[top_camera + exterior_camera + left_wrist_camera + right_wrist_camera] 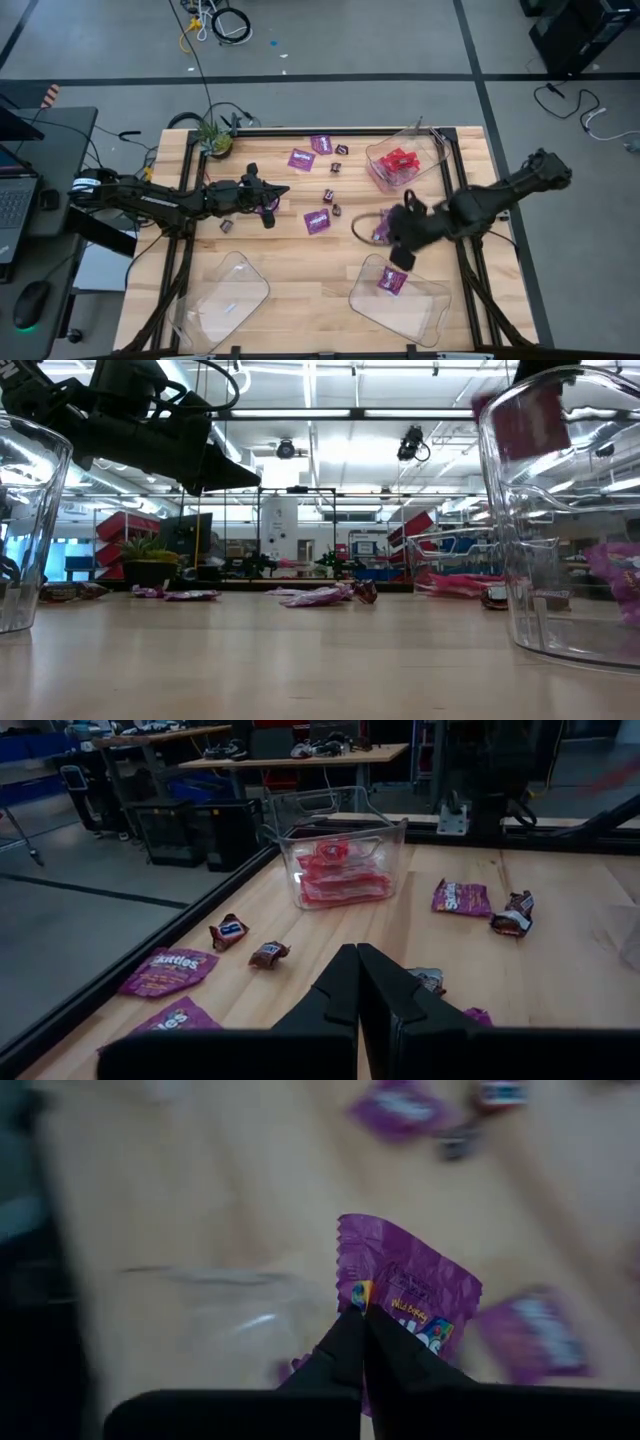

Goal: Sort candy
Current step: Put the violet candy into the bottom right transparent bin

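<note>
Overhead, three clear trays [400, 300] show; right hand [362, 1342] pinches one purple packet [405, 1295], left hand [357, 982] closed empty.

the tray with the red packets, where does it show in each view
High view: the tray of red packets sits at the table's far right, ahead of the right gripper.
Low view: red candy lies right of centre in the distance; its clear tray can be made out around it.
Left wrist view: top centre, beyond the shut left gripper.
Right wrist view: not in it.
Shared landmark: the red packets inside the tray.
</note>
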